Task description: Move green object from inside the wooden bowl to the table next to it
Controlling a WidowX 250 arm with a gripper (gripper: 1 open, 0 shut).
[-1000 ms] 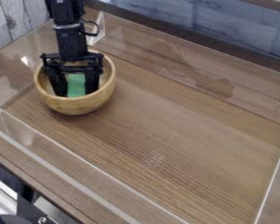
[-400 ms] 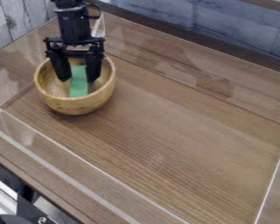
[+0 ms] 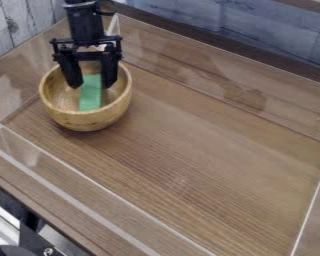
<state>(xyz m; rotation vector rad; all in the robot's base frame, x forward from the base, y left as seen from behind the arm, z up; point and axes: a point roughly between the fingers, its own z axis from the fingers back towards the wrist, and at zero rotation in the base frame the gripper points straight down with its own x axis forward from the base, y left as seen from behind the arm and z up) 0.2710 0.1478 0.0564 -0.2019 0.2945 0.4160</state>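
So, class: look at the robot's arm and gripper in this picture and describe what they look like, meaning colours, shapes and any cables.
The arm is black and roughly cylindrical, coming down from the top edge. The gripper is black too, with a crossbar and two straight, slim fingers. A thin dark cable seems to loop beside the wrist. No markings can be made out.

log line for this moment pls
gripper: open, over bowl | green object: below the fingers, in wooden bowl, not gripped | table: object not yet placed
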